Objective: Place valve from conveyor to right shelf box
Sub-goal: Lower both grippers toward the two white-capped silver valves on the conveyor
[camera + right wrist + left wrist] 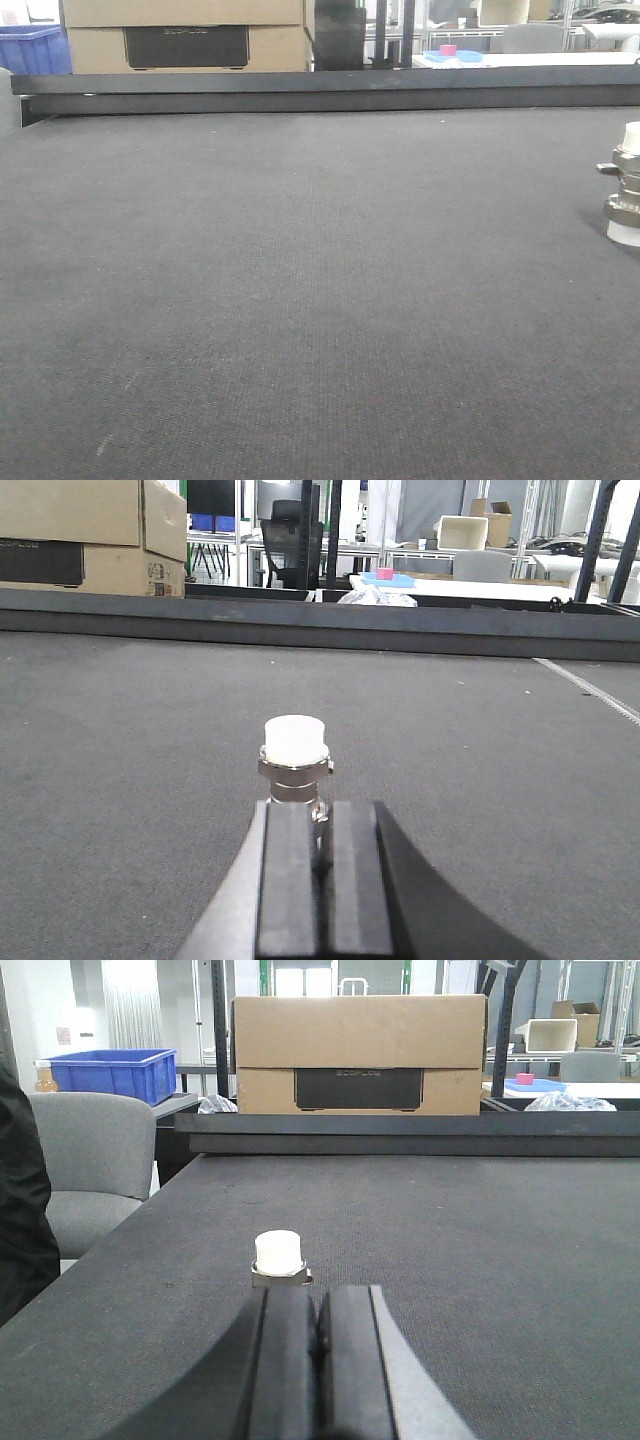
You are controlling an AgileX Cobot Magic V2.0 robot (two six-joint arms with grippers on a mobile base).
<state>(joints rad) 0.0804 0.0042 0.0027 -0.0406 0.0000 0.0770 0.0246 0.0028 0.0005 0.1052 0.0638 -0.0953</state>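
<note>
Conveyor [300, 300] broad; valve [625, 185] far right.

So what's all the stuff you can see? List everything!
small silvery metal valve with a white plastic cap: one per view, perhaps the same; silver-white; upright on belt.
wide dark grey conveyor belt: one; dark grey; under the valve.
dark metal rail: one; dark; along the belt's far edge.
brown cardboard box: one; brown; behind the rail.
blue plastic bin: one; blue; far left background.
grey fabric chair: one; grey; beside the belt's left edge.
small pink object: one; pink; distant table.
left gripper: one; black; shut, a valve ahead.
right gripper: one; black; shut, a valve ahead.
</note>
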